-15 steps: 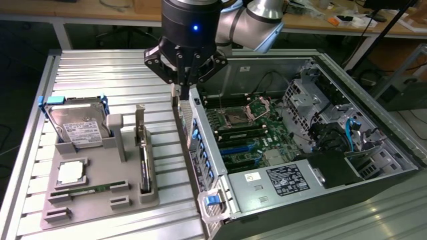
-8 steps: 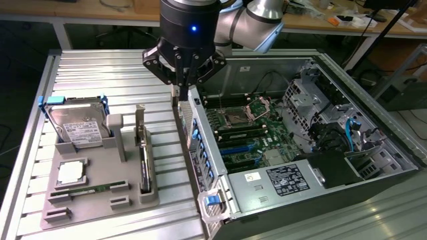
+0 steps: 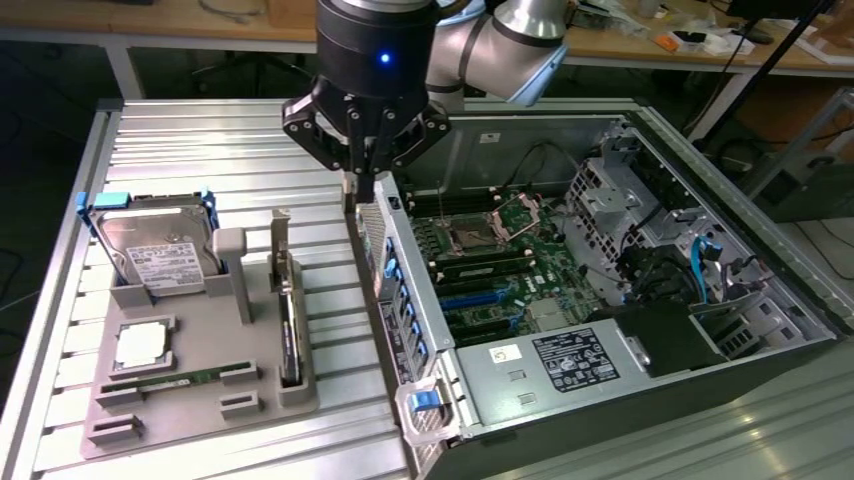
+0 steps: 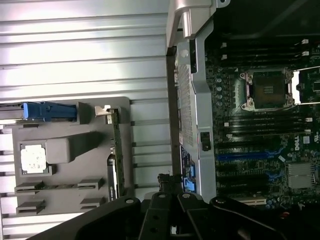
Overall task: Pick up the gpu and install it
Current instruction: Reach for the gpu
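The gripper points straight down with its fingers pressed together and nothing between them. Its tips hang just above the far end of the perforated wall of the open computer case; I cannot tell whether they touch the metal. On the side of the gripper toward the exterior view's left, and nearer the camera, a gray holder sits on the slatted metal table. The gpu stands on edge in the holder's slot closest to the gripper. Its silvery bracket is at the end nearer the tool, and the card is apart from the fingers. Farther out on the same holder are a hard drive in a blue carrier, a processor chip and a green memory stick. On the gripper's other side, inside the case, the motherboard lies flat with its open CPU socket. Past that, toward the camera, is the power supply with its label. A blue latch sits at the near corner of the case wall.
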{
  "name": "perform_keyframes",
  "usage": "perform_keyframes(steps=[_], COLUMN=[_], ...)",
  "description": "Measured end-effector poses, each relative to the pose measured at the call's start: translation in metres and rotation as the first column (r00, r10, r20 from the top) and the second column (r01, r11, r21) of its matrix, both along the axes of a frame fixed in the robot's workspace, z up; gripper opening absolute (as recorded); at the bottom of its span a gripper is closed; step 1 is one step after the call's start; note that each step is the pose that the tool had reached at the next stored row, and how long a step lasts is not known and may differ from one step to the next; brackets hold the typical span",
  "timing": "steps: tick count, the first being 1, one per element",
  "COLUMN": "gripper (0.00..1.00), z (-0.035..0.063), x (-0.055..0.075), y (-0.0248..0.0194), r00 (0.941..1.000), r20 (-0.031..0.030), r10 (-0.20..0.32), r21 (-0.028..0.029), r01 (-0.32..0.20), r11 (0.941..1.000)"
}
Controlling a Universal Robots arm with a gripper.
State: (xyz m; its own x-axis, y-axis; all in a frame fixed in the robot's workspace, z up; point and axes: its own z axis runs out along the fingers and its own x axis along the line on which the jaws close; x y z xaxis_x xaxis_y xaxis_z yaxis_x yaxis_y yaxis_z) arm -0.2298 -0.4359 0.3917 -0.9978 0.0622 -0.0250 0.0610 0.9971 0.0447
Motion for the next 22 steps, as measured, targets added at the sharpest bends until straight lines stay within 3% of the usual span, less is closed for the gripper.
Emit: perform_keyframes(steps=[22], gripper=[0.11], z=[-0.0002], x=[-0.0069], y=[-0.0034], r00=[1.0000], r20=[0.0000], r10=[0.001], r21=[0.0000], r01=[-0.001], r11=[1.0000])
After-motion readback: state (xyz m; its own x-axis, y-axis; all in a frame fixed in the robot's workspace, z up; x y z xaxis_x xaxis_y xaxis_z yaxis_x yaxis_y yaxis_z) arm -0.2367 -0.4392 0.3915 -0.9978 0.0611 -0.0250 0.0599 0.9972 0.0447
